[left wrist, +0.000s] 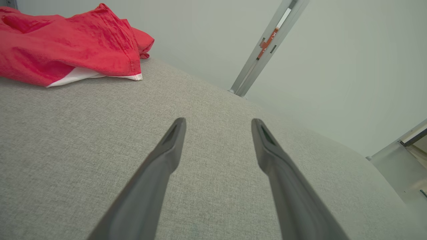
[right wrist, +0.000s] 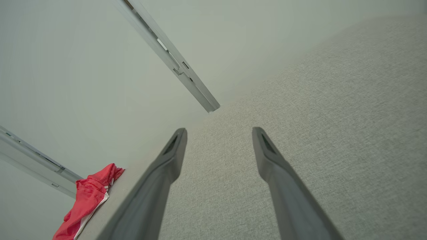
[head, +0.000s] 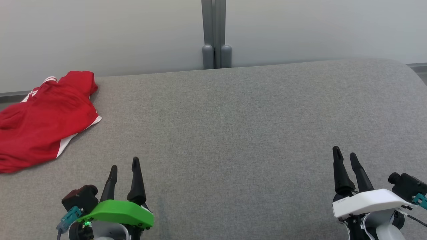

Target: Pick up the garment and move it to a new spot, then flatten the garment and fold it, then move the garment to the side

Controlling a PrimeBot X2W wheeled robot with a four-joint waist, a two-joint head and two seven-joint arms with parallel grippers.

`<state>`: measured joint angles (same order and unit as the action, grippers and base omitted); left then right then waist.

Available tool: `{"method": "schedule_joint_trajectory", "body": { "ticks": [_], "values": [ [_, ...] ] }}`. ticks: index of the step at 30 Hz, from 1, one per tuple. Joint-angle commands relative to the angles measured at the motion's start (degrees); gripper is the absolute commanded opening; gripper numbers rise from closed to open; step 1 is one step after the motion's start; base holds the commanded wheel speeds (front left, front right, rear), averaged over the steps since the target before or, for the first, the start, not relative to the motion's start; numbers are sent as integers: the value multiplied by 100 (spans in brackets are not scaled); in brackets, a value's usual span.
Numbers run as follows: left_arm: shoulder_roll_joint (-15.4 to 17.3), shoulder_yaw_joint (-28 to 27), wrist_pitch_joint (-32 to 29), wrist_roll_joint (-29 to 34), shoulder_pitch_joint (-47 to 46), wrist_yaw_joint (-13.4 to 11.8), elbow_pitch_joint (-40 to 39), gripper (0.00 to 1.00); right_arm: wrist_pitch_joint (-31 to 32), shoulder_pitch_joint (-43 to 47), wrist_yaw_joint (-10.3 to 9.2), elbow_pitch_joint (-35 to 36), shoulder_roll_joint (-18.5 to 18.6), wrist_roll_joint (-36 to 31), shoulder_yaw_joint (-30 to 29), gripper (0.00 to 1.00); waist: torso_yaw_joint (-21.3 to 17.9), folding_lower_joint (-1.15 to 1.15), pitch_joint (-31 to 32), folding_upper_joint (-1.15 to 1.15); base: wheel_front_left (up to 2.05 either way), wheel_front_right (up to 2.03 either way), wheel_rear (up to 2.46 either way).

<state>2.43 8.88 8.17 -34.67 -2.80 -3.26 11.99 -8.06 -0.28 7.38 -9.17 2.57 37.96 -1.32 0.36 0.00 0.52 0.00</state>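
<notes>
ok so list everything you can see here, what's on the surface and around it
garment: one, red with white trim, crumpled at the far left of the padded surface, partly over its edge
padded surface: one, grey fabric, spread in front of the robot
wall panel: one, pale grey-green, behind the surface
metal rails: at least two, grey, on the wall; one behind the middle of the surface, another near the garment
left gripper: one, dark fingers on a green housing, lower left, open, holding nothing, apart from the garment
right gripper: one, dark fingers on a white housing, lower right, open, holding nothing
</notes>
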Motion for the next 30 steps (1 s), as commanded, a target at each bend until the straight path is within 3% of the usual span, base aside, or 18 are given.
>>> {"method": "schedule_joint_trajectory", "body": {
  "ticks": [1, 30],
  "values": [
    [43, 27, 55, 176, 19, -45, -8, 100, -69, 23, 15, 50, 33, -176, 25, 100, 0, 0, 4, 0, 0, 0, 0],
    [54, 357, 429, 1481, 170, -283, 253, 100, -445, 116, 17, -142, 40, -1892, 254, 100, 52, 0, 104, 0, 0, 0, 0]
  ]
}}
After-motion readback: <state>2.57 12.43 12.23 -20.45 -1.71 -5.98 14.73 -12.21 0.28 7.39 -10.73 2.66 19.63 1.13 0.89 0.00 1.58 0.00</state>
